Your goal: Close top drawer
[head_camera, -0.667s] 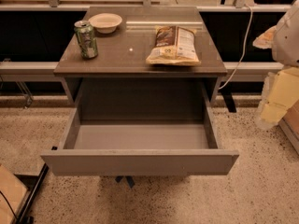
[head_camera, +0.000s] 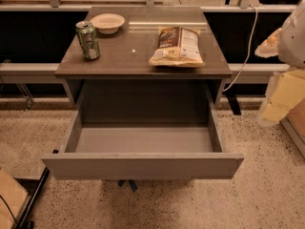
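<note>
Closing not begun, I'd say: top drawer (head_camera: 143, 166) sticks fully out below the brown top (head_camera: 133, 61), matte grey, boxy, flat front w/o handle. Up top, l to r: shiny green can (head_camera: 88, 40), pale round bowl (head_camera: 107, 23), crinkly snack bag (head_camera: 176, 46). Gripper (head_camera: 279, 101) far right, well off the drawer; open/shut, can't tell.

Top drawer (head_camera: 143, 166) stands pulled far out of the desk (head_camera: 128, 63); pincer (head_camera: 272, 112) off to the right.
Drawer: grey, flat handleless front panel nearest the camera, inner floor and side walls in view. Desk top, brown: green can (head_camera: 88, 40) upright at left, white bowl (head_camera: 107, 23) just behind it, snack bag (head_camera: 176, 46) lying flat at right. Pincer, cream-coloured, hangs at the right frame edge above the speckled floor (head_camera: 267, 194), apart from the drawer.
</note>
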Controlling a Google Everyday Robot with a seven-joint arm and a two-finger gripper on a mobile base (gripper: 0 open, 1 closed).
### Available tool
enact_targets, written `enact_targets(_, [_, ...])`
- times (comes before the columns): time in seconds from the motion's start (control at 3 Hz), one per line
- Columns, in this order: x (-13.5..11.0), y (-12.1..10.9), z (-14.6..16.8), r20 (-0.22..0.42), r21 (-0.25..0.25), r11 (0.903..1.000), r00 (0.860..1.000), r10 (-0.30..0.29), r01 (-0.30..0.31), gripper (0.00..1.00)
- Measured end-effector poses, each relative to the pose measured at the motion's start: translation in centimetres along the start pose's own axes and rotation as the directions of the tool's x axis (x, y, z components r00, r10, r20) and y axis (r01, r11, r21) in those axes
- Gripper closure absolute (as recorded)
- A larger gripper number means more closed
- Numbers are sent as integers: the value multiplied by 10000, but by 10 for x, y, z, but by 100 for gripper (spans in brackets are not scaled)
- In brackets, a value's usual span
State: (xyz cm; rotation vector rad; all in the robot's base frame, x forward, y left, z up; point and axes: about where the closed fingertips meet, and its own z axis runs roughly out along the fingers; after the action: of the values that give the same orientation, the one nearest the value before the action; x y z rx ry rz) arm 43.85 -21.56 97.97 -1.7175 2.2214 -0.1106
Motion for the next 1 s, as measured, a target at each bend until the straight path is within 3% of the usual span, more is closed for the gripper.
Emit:
enact_targets(0.67, [-3,1,44,521,84,9997,9984,-235,231,63])
enact_targets(1.0, [-5,0,41,521,178,9996,9984,-240,231,86])
